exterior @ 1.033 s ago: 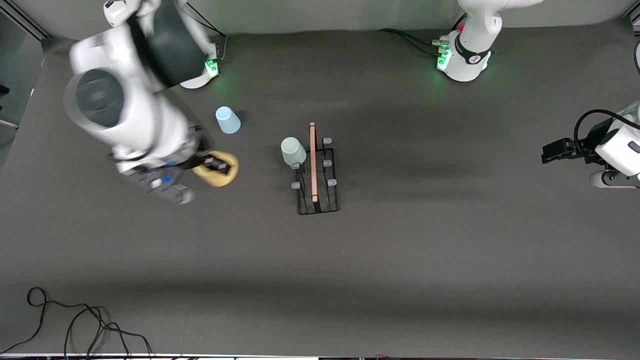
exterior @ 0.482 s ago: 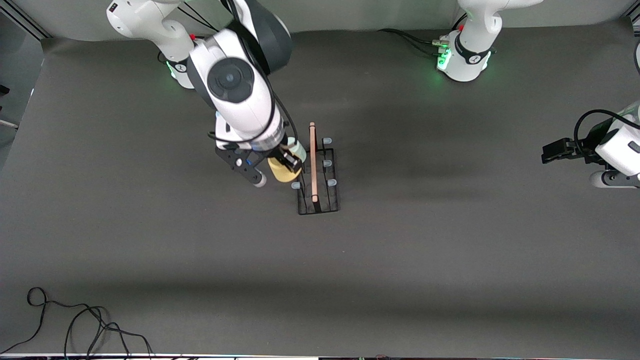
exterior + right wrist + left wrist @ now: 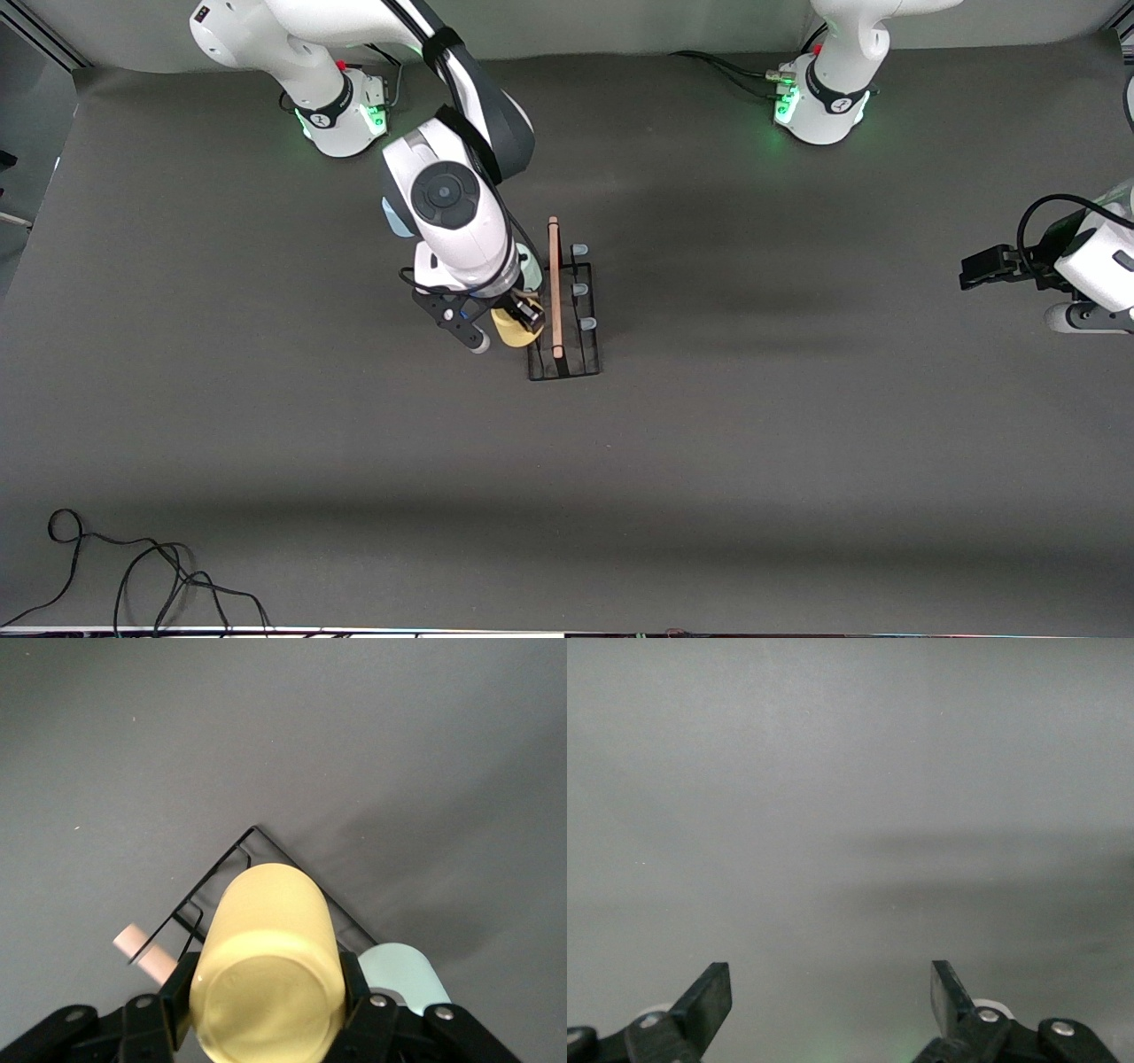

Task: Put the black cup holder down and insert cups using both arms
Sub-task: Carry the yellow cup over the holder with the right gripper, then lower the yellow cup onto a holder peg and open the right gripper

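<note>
Yellow cup point(image 3: 266, 979), clamped upside down in right gripper point(image 3: 518, 321) fingers, hangs over black cup holder's point(image 3: 564, 354) peg row; waiting left gripper point(image 3: 831, 1003) gapes by the bench's edge.

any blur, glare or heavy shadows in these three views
Front view: sharp, green glow at both arm bases, soft shadow bands across the dark grey table. Left wrist view: hazy, featureless grey past the open left gripper. Right wrist view: clear, the yellow plastic tumbler in the right gripper fills the foreground above the black wire rack.
</note>
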### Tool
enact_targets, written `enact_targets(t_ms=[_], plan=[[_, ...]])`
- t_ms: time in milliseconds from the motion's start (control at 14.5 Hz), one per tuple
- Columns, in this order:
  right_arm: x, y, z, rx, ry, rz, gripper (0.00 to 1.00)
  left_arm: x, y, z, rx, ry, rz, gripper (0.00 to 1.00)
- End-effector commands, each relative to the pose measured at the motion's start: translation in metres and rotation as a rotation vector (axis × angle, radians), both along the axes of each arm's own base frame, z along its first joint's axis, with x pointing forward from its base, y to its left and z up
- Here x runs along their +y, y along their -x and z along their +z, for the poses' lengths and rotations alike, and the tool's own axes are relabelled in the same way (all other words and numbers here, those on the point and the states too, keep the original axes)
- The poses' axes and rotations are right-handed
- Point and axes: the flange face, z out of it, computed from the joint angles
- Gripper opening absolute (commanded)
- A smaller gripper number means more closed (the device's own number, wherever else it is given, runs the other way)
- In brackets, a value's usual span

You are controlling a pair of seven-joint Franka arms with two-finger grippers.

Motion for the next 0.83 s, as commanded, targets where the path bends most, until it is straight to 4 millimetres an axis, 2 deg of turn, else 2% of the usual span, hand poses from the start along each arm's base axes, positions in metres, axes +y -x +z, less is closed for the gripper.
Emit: enact_targets(t_ms=[0, 344, 413, 482, 551, 620, 757], plan=[[0.004, -0.002, -0.024, -0.016, 0.003, -0.029, 0.00, 0.000, 0.004, 0.007, -0.017, -0.006, -0.006, 1.00], [0.009, -0.007, -0.060, -0.036, 0.005, -0.039, 0.00, 0.000, 0.004, 0.007, -0.017, -0.006, -0.006, 1.00], [0.006, -0.010, -0.059, -0.036, 0.004, -0.055, 0.06, 0.000, 0.004, 0.007, -0.017, -0.006, -0.006, 1.00], [0.001, -0.015, -0.055, -0.039, 0.000, -0.060, 0.65, 0.000, 0.004, 0.006, -0.015, -0.006, -0.006, 1.00], [-0.002, -0.018, -0.048, -0.044, -0.004, -0.061, 1.00, 0.000, 0.004, 0.006, -0.015, -0.006, -0.006, 1.00], [-0.003, -0.019, -0.041, -0.050, -0.011, -0.061, 1.00, 0.001, 0.004, 0.006, -0.015, -0.006, -0.005, 1.00], [0.002, -0.021, -0.009, -0.026, -0.008, -0.052, 1.00, 0.001, 0.005, 0.007, -0.017, -0.006, -0.005, 1.00]])
